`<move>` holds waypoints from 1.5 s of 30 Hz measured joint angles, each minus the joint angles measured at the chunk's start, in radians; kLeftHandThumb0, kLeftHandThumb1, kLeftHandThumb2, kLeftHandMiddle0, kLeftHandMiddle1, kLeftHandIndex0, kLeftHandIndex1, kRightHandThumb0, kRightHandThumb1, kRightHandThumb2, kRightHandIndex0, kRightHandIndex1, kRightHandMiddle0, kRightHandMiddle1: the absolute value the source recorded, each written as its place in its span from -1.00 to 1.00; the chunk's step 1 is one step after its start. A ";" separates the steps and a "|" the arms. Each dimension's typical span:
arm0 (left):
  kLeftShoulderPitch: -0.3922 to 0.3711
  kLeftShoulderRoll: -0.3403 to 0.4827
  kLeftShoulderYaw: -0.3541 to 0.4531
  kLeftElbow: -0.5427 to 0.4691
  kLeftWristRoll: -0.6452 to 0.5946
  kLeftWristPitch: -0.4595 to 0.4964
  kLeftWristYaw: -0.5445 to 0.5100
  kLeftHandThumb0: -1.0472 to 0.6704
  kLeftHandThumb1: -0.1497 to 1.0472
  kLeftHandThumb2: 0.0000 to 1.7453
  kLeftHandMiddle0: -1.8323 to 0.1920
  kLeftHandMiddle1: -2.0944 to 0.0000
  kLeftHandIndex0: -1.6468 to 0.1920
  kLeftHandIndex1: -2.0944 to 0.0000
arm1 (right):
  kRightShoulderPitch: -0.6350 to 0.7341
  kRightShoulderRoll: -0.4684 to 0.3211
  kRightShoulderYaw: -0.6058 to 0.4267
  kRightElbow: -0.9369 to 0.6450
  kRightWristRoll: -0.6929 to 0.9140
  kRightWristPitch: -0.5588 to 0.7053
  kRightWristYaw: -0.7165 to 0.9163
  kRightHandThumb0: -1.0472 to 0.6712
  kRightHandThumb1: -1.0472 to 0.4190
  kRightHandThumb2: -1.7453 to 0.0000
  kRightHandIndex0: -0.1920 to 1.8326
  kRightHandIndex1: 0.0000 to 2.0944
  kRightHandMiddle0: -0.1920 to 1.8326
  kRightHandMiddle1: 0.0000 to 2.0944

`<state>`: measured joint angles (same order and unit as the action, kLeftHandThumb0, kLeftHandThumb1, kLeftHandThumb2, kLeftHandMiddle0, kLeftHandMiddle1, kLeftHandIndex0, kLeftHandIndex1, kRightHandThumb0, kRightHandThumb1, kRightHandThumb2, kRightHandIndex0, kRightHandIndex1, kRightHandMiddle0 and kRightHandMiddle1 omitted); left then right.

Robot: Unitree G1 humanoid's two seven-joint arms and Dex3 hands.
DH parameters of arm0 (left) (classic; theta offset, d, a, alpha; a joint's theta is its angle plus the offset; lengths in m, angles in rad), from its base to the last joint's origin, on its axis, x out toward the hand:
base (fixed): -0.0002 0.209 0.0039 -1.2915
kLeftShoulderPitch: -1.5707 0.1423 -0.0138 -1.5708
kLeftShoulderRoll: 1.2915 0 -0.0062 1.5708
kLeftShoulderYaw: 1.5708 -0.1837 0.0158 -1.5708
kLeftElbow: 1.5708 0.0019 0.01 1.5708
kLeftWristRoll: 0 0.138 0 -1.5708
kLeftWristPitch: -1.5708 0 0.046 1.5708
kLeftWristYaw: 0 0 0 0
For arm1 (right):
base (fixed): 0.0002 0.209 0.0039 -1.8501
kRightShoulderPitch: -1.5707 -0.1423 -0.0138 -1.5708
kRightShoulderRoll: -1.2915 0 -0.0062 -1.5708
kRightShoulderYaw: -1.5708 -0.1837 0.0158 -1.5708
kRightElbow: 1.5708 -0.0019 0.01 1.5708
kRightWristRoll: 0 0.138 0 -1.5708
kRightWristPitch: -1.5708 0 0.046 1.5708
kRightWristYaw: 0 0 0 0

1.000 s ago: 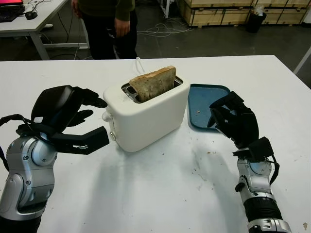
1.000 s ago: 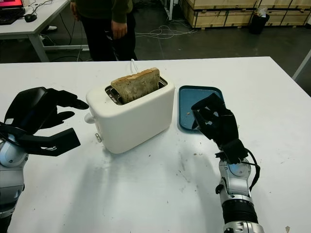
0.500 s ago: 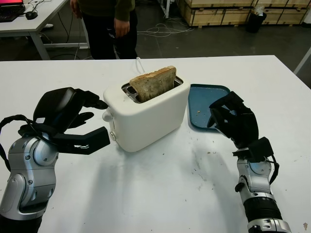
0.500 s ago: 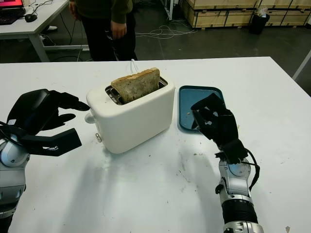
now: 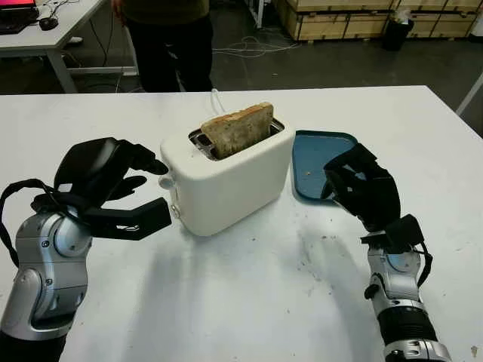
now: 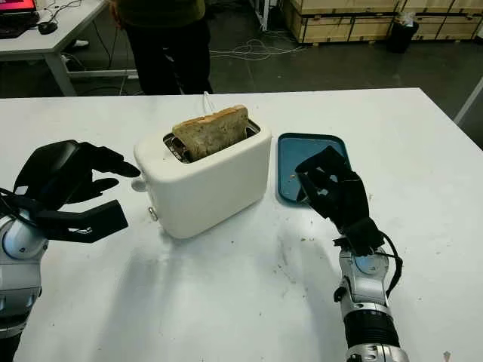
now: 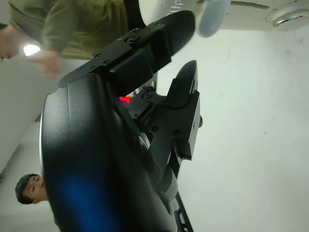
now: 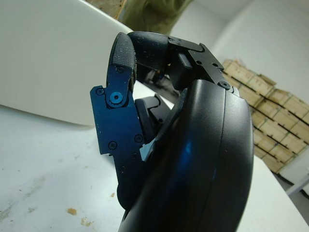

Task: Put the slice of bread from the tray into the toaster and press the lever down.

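**Bread seated in toaster, lever up, left robot hand at the lever**

The white toaster [image 5: 230,177] stands near the middle of the white desk [image 5: 249,302]. The slice of bread [image 5: 238,130] sits upright in the toaster's slot, its upper part standing well above the top. The lever [image 5: 166,181], a white knob on the toaster's end facing the robot's left, is high on that end.

The left robot hand [image 5: 124,188] is at the lever end of the toaster. Its upper fingers [image 5: 147,160] reach toward the knob, with one fingertip at or just above it; in the left wrist view the fingertip [image 7: 176,29] lies just beside the lever [image 7: 210,17], but contact cannot be confirmed. The thumb points toward the knob. The hand holds nothing and is not curled.

The right robot hand [image 5: 362,188] is raised above the desk near the front edge of the blue tray [image 5: 321,158], which lies just beside the toaster on the robot's right. Its fingers are curled inward and grip nothing. Crumbs [image 5: 309,264] are scattered on the desk in front of the tray.

A person [image 5: 166,38] stands beyond the far edge of the desk.
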<state>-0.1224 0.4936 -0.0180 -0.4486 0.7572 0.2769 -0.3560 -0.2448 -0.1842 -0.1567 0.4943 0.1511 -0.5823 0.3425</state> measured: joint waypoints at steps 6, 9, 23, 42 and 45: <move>-0.011 0.001 -0.022 0.040 0.010 -0.009 0.029 0.22 0.79 -0.96 -0.12 -0.67 -0.55 0.29 | 0.000 0.001 0.000 -0.001 0.000 0.000 0.000 -0.26 -0.83 0.60 -0.01 0.67 -0.31 0.67; -0.014 0.000 -0.041 0.057 0.015 -0.009 0.030 0.23 0.79 -0.97 -0.11 -0.67 -0.44 0.15 | 0.000 0.001 0.000 -0.001 0.000 0.000 0.000 -0.27 -0.83 0.60 -0.01 0.67 -0.31 0.67; -0.014 -0.001 -0.105 0.097 0.054 -0.002 0.018 0.23 0.79 -0.99 -0.11 -0.67 -0.33 -0.07 | 0.001 0.002 -0.002 -0.004 0.000 0.000 -0.002 -0.27 -0.83 0.61 -0.02 0.67 -0.32 0.67; 0.050 -0.071 -0.179 0.195 0.083 0.035 0.118 0.25 0.79 -0.87 -0.09 -0.24 -0.44 0.77 | 0.007 0.002 -0.002 -0.004 0.002 -0.001 0.005 -0.26 -0.83 0.60 -0.02 0.67 -0.32 0.67; 0.044 -0.071 -0.174 0.206 0.075 0.037 0.116 0.24 0.79 -0.82 -0.17 0.00 -0.51 0.86 | 0.007 0.002 -0.002 -0.004 0.003 -0.001 0.010 -0.26 -0.83 0.60 -0.01 0.67 -0.32 0.67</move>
<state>-0.0789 0.4229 -0.1923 -0.2430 0.8319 0.3142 -0.2399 -0.2379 -0.1823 -0.1590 0.4906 0.1540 -0.5832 0.3524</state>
